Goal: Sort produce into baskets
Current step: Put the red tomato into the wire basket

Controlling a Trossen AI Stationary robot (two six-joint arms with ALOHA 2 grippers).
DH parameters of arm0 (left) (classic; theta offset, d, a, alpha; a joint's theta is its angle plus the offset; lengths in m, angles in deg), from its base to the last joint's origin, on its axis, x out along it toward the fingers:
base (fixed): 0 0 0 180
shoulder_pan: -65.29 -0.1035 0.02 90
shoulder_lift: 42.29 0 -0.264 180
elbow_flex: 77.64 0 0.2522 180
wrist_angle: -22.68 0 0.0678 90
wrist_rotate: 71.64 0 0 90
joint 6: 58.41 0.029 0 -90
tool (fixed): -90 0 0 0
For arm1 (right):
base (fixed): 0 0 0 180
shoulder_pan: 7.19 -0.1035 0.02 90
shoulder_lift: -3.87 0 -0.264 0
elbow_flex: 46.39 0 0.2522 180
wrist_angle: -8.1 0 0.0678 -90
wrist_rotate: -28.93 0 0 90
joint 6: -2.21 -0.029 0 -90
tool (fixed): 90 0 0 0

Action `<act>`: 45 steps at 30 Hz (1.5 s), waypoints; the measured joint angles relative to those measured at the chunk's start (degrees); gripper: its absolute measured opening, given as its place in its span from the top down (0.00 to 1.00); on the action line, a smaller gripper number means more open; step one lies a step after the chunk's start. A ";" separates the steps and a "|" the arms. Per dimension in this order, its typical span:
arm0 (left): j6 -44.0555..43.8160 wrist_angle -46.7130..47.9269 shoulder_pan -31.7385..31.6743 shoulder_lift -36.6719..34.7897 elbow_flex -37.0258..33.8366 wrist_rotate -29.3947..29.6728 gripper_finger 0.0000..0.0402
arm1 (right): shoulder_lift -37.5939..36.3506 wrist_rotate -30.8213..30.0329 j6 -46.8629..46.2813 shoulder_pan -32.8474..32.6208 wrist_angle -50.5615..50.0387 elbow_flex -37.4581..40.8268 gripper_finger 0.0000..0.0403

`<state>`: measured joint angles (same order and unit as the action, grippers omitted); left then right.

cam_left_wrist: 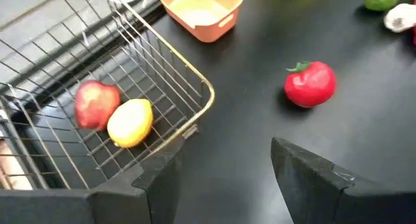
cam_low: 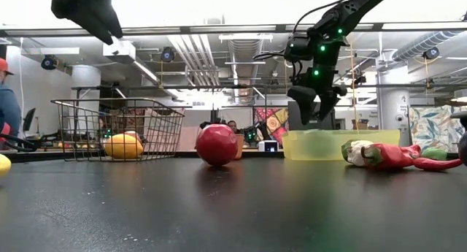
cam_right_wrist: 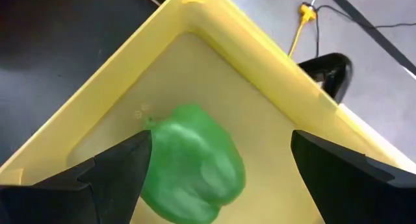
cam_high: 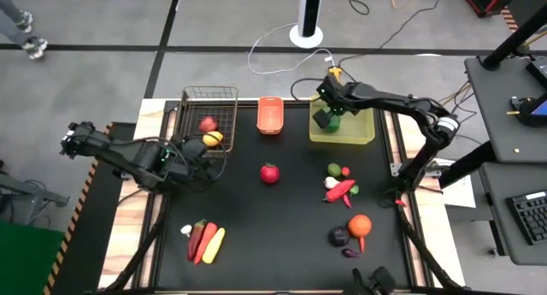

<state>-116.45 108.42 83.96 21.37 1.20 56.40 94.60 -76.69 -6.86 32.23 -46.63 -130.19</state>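
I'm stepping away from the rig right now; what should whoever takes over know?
Right gripper open above the yellow bin, green pepper between its fingers inside the bin.
Left gripper open, empty, beside the wire basket.
Done: apple and lemon in the wire basket.
Orange basket empty.
Left: red fruit mid-table, plus the produce clusters at the front left and right.

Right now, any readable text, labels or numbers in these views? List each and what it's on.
None readable.
Yellow bin: faint embossed mark on its floor, too blurred to read.
Wire basket, orange basket, produce: no print visible.
Poster in the room behind: colours only, no legible words.
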 joint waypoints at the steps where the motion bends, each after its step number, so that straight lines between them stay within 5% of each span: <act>1: -0.05 -0.04 0.02 0.00 0.28 -0.24 0.48 | -0.34 -0.02 0.13 0.00 0.00 0.00 0.11; 24: 0.53 -1.70 0.35 4.65 0.63 -3.15 0.48 | -12.52 1.02 -1.26 -2.22 -4.36 0.03 0.11; 45: 7.91 -9.88 6.52 13.48 0.68 -5.03 0.48 | -29.17 1.02 -17.70 -28.35 -4.28 9.38 0.11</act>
<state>-108.54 98.55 90.48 34.85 1.87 51.38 65.43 -75.66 -24.56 3.89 -50.91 -120.82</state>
